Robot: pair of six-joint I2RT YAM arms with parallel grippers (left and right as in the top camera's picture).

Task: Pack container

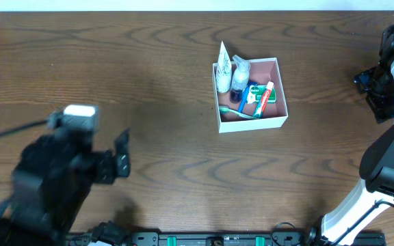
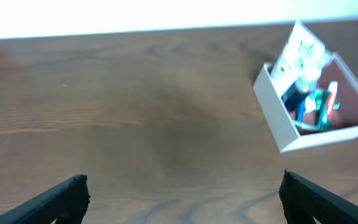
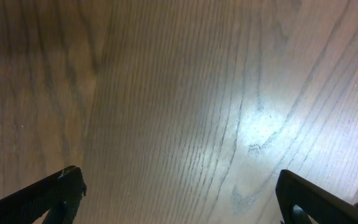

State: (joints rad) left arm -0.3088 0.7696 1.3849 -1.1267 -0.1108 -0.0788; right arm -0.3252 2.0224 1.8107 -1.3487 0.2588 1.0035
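Left gripper [image 2: 184, 186]: nearest, high over left side of wooden table [image 1: 149, 68], fingers spread wide, nothing between them. Arm blurred in overhead view.
Right gripper [image 3: 179, 183]: at right edge, released, jaws wide over bare wood.
Container [image 1: 253, 122]: farther back, right of centre, well apart from both grippers.
Inside: toothbrush [image 1: 241, 111], toothpaste tube [image 1: 267, 96], small bottle [image 1: 239, 78], white pointed tube [image 1: 223, 65] upright at far-left corner.
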